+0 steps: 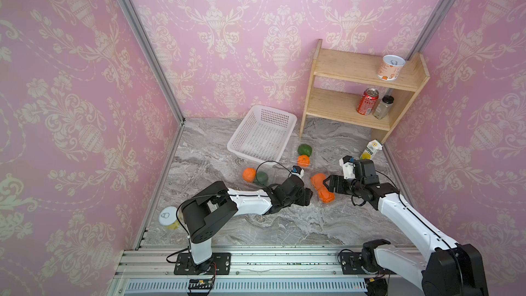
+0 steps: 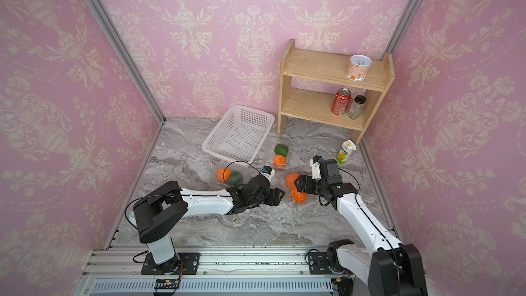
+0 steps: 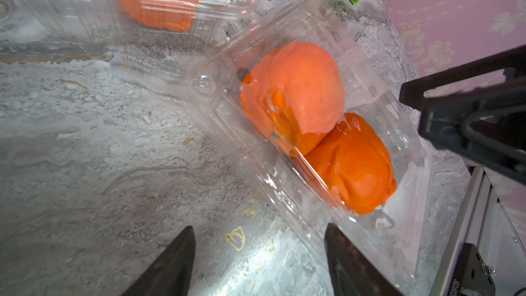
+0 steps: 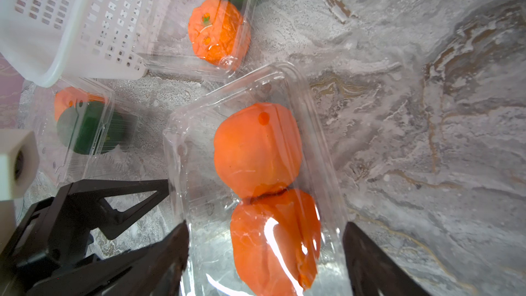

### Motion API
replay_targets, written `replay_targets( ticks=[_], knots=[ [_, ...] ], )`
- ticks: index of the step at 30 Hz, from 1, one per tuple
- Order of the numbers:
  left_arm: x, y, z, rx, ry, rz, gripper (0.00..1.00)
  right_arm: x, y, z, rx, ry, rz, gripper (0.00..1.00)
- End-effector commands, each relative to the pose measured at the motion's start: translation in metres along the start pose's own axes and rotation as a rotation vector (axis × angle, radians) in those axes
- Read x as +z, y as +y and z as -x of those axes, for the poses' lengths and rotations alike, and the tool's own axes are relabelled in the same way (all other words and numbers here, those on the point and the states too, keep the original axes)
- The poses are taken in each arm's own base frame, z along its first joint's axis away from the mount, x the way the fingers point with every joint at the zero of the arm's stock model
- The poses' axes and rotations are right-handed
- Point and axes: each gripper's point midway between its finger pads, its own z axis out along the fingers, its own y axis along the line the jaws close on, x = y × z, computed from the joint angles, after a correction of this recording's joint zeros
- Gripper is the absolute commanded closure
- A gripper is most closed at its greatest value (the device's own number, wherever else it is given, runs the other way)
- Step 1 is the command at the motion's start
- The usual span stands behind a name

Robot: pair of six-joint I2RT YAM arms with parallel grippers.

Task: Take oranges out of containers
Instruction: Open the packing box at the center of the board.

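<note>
In a top view, find two bright orange lumpy oranges point(image 1: 318, 179) inside the clear thin plastic tray point(image 1: 316, 192), flanked by left gripper point(image 1: 310, 195) and right gripper point(image 1: 328, 185), both spread wide, holding nothing. From the left wrist, brace with black fingertips point(image 3: 182, 249) beside that tray's long wall, no squeezing. From the right wrist, note fingertips point(image 4: 361, 249) straddling the tray's end, nearer orange point(image 4: 273, 240) between; close gently, likely crushable

You are viewing two oranges point(image 4: 257, 149) lying in a container point(image 4: 179, 152) on the tabletop point(image 1: 256, 223) between left gripper point(image 3: 259, 227) and right gripper point(image 4: 265, 224); the basket point(image 1: 244, 129) is sitting behind them.
</note>
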Motion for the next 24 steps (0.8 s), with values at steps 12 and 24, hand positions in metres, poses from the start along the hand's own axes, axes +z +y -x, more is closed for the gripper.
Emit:
replay_targets(
  ticks=[12, 24],
  knots=[
    [-0.008, 0.006, -0.003, 0.014, 0.006, 0.053, 0.44, 0.007, -0.003, -0.015, 0.041, 0.049, -0.01, 0.2],
    [0.001, 0.0, -0.003, -0.006, 0.006, 0.016, 0.42, 0.009, -0.001, -0.021, 0.043, 0.049, 0.002, 0.2]
  ],
)
